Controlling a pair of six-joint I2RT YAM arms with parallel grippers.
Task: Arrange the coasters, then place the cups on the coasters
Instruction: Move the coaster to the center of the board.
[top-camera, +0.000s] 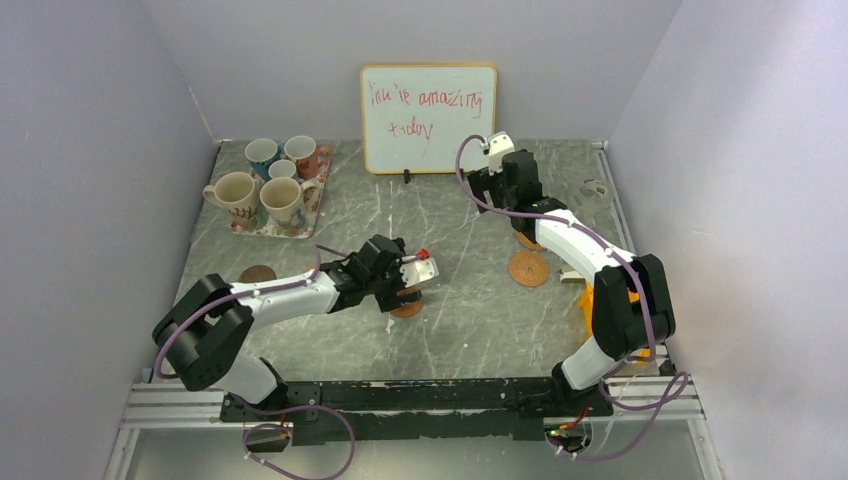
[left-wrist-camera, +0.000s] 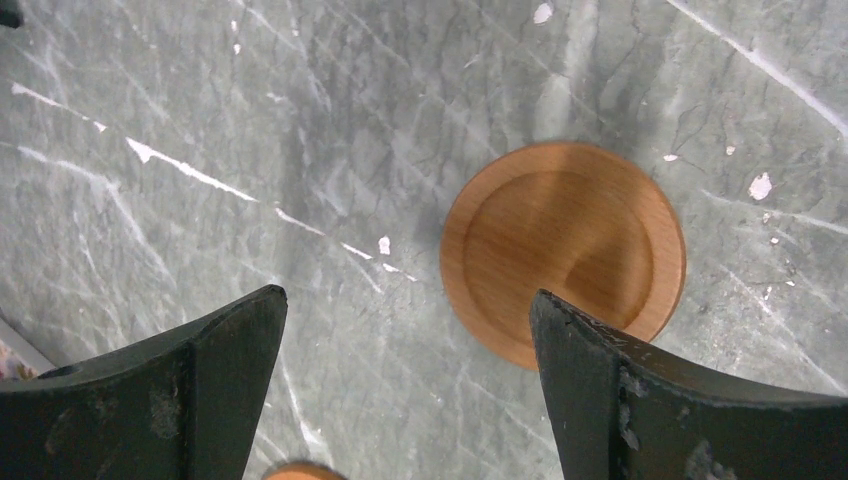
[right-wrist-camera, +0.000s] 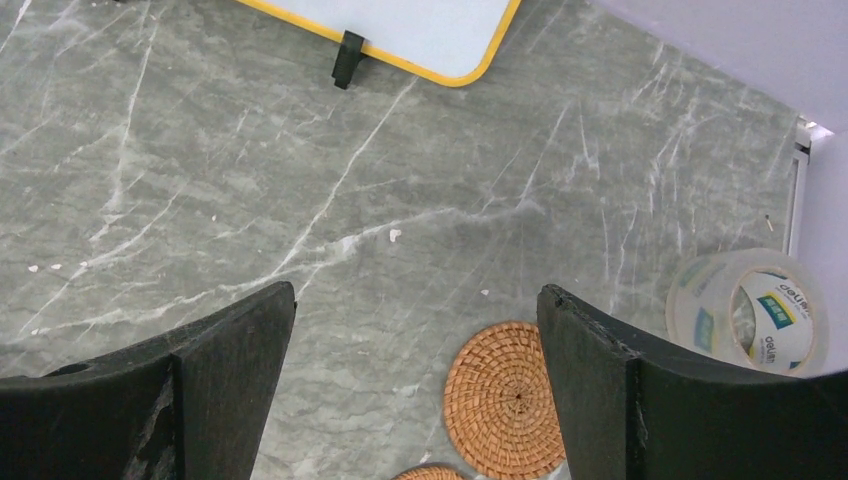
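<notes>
A yellow-framed whiteboard with red handwriting stands on a small black foot at the far edge of a grey, white-veined stone-look table, with a plain pale back wall just behind it. Left and right of the whiteboard, a left wall and a right wall of the same pale tone close in the table under soft, even light. Opposite the whiteboard, a silver metal rail runs along the table's near edge.

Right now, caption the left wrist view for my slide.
Open left gripper above a round tan wooden coaster lying flat on the grey marbled table.
</notes>
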